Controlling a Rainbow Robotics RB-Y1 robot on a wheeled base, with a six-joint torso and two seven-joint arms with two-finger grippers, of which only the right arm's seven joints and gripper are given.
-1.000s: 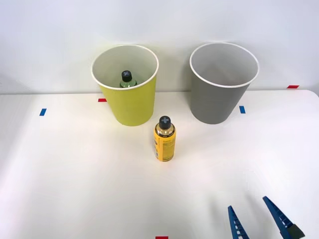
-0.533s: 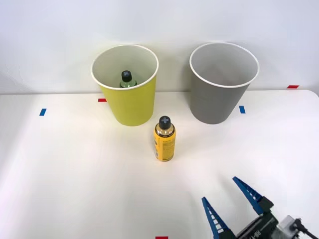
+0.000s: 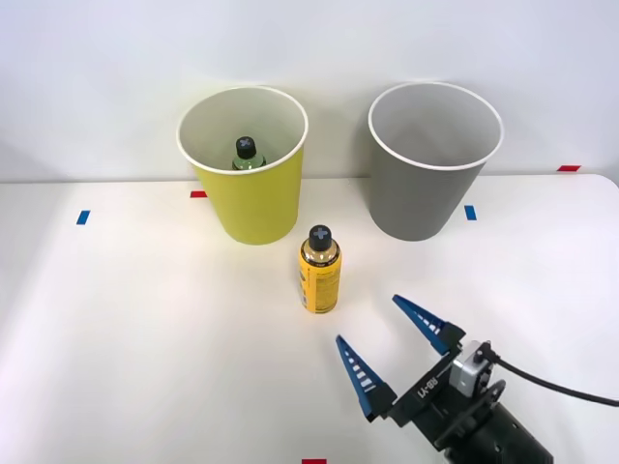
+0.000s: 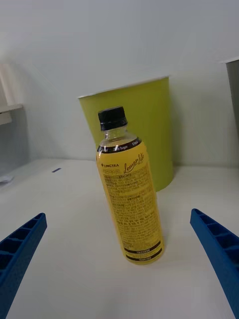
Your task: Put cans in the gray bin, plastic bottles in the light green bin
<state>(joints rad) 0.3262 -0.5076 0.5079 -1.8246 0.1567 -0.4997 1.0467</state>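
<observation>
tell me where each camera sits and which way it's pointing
Front view: above the arms, looking forward and down at the table; the right gripper enters at lower right, open.
Right wrist view: on the right arm's wrist, facing the yellow-label bottle low across the table; blue fingers at the corners.
Shared: that bottle, upright, and the light green bin behind it.

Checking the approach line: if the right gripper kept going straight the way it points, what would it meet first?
Probably the yellow-label bottle, standing upright between the right gripper's open fingers' line; the light green bin stands behind it.
</observation>
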